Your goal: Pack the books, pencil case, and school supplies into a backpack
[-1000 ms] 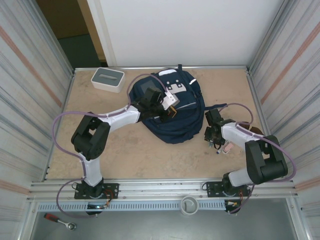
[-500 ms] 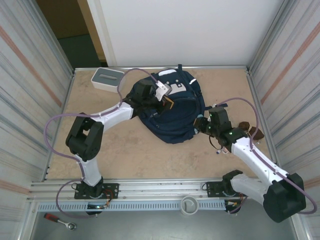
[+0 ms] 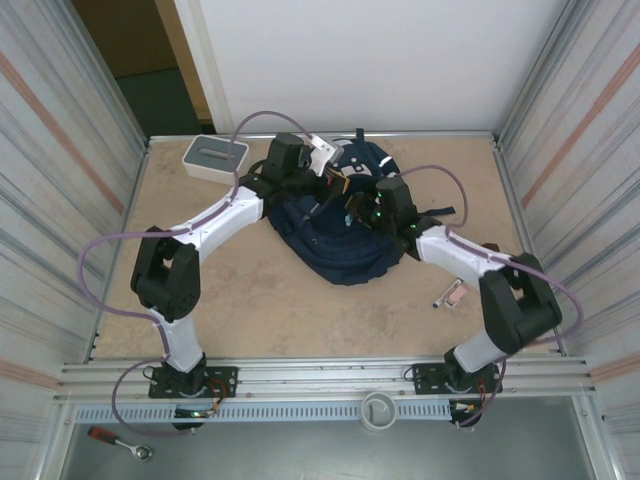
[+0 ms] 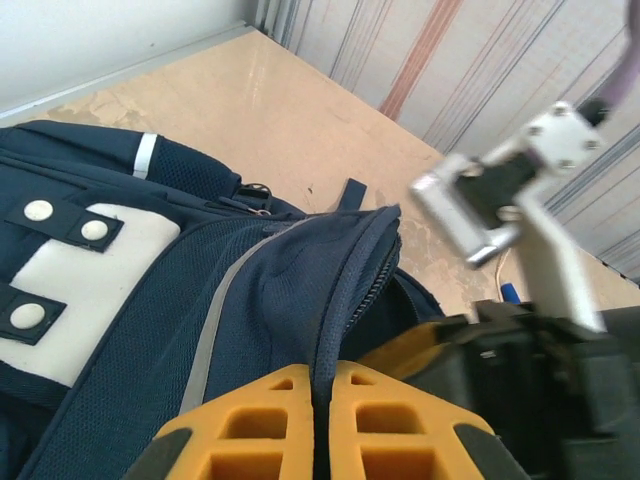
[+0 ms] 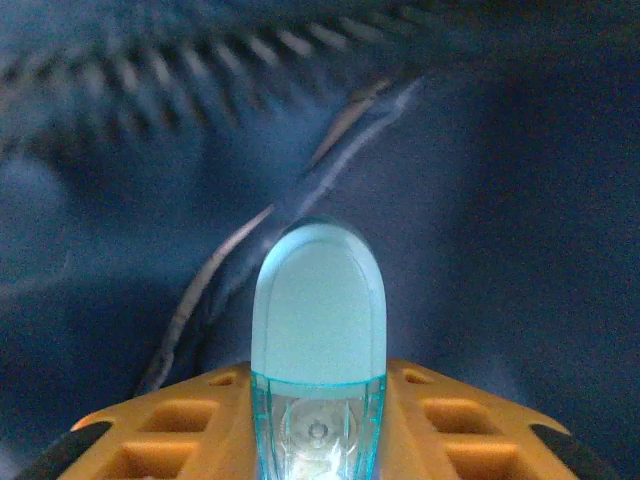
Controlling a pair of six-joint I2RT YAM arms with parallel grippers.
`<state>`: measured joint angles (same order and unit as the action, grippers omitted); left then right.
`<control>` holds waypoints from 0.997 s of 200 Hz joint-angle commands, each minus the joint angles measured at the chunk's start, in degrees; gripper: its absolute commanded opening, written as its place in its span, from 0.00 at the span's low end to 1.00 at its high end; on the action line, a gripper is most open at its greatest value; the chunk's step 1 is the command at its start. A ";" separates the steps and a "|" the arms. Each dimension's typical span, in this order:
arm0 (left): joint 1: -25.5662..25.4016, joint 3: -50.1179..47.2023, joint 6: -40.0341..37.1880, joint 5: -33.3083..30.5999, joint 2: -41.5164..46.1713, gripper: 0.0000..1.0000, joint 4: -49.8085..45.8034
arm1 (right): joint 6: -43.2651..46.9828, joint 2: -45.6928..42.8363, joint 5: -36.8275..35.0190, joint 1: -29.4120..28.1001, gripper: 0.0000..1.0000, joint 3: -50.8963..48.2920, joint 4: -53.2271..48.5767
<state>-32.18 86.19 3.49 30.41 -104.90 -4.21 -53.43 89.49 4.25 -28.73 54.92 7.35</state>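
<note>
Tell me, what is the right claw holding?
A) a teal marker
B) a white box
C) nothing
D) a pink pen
A: the right wrist view shows the teal marker clamped in the right gripper, against the dark backpack.

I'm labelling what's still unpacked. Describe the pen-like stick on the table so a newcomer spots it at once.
Find the big navy backpack mid-table. On the bare tabletop to its right lies a slim pink-and-white stick. Unlike the white box at the far left corner, it is thin and pinkish.
</note>
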 commanded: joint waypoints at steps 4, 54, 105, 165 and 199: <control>0.52 3.20 2.12 0.99 2.11 0.00 4.62 | 2.04 1.07 0.97 -0.71 0.49 3.62 -0.11; 0.90 0.21 2.54 1.00 3.26 0.00 6.44 | 10.46 -16.37 -4.76 -0.45 0.61 -7.88 -11.65; 0.72 -5.32 4.94 2.72 3.21 0.00 10.66 | 13.74 -31.31 -16.05 4.74 0.67 -13.06 -40.46; -0.16 -8.75 5.30 2.79 2.95 0.00 12.61 | 12.21 -37.26 -20.54 17.44 0.76 -21.10 -49.81; -0.21 -10.21 4.51 3.07 3.73 0.00 12.86 | 10.45 -37.59 -18.13 24.54 0.79 -23.85 -48.09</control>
<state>-32.25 77.08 7.84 32.16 -104.79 5.87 -41.54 52.47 -13.72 -7.97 32.60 -39.75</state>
